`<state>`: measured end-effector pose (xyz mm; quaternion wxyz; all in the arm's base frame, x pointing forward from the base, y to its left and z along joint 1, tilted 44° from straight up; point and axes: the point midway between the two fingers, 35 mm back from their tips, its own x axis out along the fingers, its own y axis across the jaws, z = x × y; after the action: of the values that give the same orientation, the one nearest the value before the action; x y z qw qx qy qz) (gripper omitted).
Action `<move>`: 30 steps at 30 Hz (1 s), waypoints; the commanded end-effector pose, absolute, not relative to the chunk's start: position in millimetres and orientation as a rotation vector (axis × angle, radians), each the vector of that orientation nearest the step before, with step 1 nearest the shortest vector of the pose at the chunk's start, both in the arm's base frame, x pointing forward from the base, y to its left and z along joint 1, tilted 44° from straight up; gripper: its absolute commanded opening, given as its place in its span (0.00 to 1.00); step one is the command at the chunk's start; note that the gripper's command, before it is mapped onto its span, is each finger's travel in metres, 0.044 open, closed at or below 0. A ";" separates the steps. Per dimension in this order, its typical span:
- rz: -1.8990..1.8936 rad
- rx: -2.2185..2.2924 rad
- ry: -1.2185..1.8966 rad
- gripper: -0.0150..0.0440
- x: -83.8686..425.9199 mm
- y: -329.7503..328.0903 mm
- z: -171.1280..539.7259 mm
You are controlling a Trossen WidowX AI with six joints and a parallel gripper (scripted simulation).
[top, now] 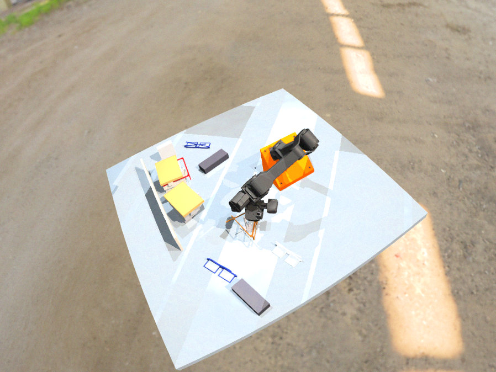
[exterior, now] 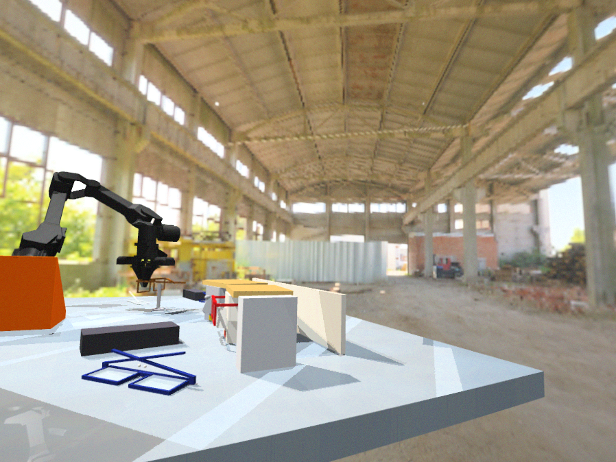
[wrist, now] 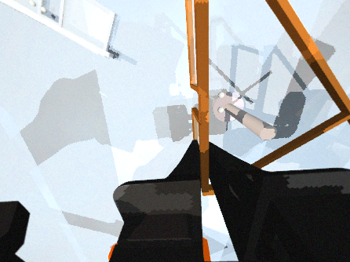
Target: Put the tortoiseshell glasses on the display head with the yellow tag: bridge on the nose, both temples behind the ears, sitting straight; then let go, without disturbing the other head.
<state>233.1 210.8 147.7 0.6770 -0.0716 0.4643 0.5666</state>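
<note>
My gripper (top: 253, 221) (exterior: 144, 284) (wrist: 198, 143) is shut on the orange-brown tortoiseshell glasses (top: 243, 227) (exterior: 166, 279) (wrist: 202, 57) and holds them above the table by the front frame. Their temples reach out to one side. The bare display head (top: 184, 198) (exterior: 206, 303) has a yellow top and stands apart from my gripper. A small yellow patch (exterior: 210, 317) shows low by it in the exterior view; whether it is the tag is unclear. The other head (top: 168, 170) (exterior: 258, 289) wears red glasses (top: 184, 164) (exterior: 213, 310). The bare head's nose and ears are not clearly visible.
A pinkish peg (exterior: 158, 297) (wrist: 251, 124) stands beneath the held glasses. An upright panel (top: 162, 204) (exterior: 323, 318) is behind the heads, a white block (top: 166, 149) (exterior: 267, 333) beside them. Blue glasses (top: 220, 270) (exterior: 159, 380), white glasses (top: 288, 253) and dark blocks (top: 251, 297) (exterior: 129, 338) lie around.
</note>
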 end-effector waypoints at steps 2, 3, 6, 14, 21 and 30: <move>1.272 -0.158 1.054 0.25 230.0 219.2 136.6; 1.272 -0.158 1.054 0.25 230.0 219.2 136.6; 1.272 -0.158 1.054 0.25 230.0 219.7 137.1; 1.272 -0.157 1.053 0.25 229.8 225.8 143.2; 1.272 -0.157 1.053 0.25 229.8 228.0 145.4; 1.272 -0.157 1.052 0.25 229.8 233.0 150.4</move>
<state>229.9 230.1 147.8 0.6757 -0.0690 0.4685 0.5650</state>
